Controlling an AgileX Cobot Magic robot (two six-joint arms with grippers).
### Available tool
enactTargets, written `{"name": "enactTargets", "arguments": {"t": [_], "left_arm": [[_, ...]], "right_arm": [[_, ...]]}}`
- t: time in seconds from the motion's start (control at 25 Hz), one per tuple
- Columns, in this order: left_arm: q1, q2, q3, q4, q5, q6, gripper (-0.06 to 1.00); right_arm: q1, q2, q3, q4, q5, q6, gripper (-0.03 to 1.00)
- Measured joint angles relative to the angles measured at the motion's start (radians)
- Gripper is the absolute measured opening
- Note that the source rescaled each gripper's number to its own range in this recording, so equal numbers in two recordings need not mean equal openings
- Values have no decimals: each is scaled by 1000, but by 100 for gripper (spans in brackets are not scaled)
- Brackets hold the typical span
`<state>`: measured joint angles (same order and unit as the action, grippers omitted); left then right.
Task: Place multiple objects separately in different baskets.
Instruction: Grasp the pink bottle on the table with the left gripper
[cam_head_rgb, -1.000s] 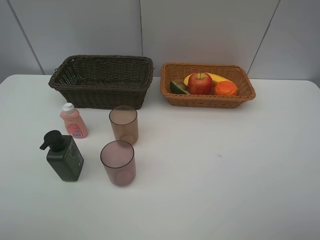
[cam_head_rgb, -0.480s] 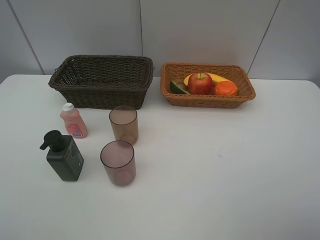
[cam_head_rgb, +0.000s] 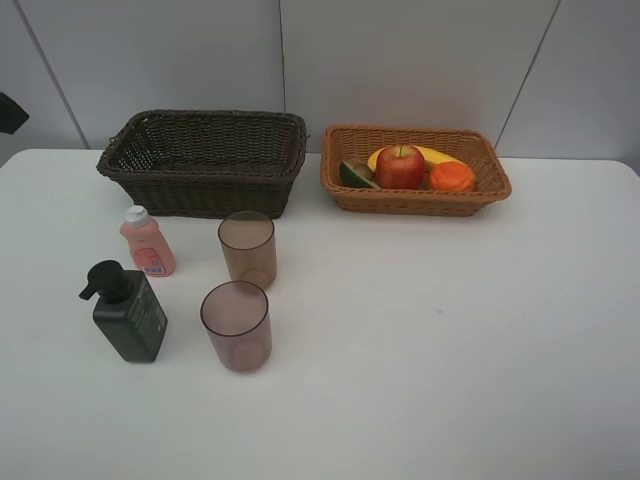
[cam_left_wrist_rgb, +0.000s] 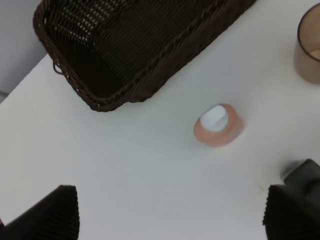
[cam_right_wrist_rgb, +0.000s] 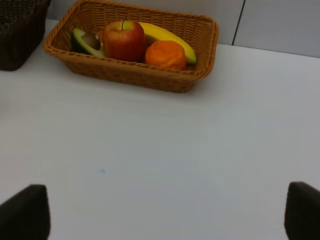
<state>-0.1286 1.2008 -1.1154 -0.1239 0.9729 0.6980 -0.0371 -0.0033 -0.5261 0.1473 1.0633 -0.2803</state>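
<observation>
The dark brown basket (cam_head_rgb: 200, 192) stands empty at the back left. The light tan basket (cam_head_rgb: 415, 201) beside it holds the red apple (cam_head_rgb: 400, 166), banana (cam_head_rgb: 436, 155), orange (cam_head_rgb: 452, 177) and avocado half (cam_head_rgb: 354, 174). In front of the dark basket stand the pink bottle (cam_head_rgb: 147, 242), the dark green pump bottle (cam_head_rgb: 127, 312) and two brownish cups (cam_head_rgb: 247, 248) (cam_head_rgb: 236, 325). My left gripper (cam_left_wrist_rgb: 170, 220) is open and empty above the table near the pink bottle (cam_left_wrist_rgb: 218, 125) and the dark basket (cam_left_wrist_rgb: 115, 100). My right gripper (cam_right_wrist_rgb: 162, 215) is open and empty, well in front of the tan basket (cam_right_wrist_rgb: 130, 77).
The white table (cam_head_rgb: 450, 330) runs back to a grey panelled wall. A dark part of the left arm (cam_head_rgb: 8, 112) shows at the left edge of the exterior view. One cup (cam_left_wrist_rgb: 310, 47) sits at the edge of the left wrist view.
A dark part of the left arm has come into the exterior view at the left edge. The objects and baskets have not moved.
</observation>
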Motion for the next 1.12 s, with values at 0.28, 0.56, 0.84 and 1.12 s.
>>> {"name": "enactTargets", "arguments": {"t": [0.28,0.56,0.84,1.12], "left_arm": [[0,192,-50,0,-2,309,98],[-9,354,-50,-2,-13,446,98],[-84,490,-51,-18,-65,458,98],[-118,564,-51,0,-110,459,98]], "right_arm": [[0,0,0,0,0,0,98],[0,0,0,0,0,0,98],[0,0,0,0,0,0,98],[0,0,0,0,0,0,98]]}}
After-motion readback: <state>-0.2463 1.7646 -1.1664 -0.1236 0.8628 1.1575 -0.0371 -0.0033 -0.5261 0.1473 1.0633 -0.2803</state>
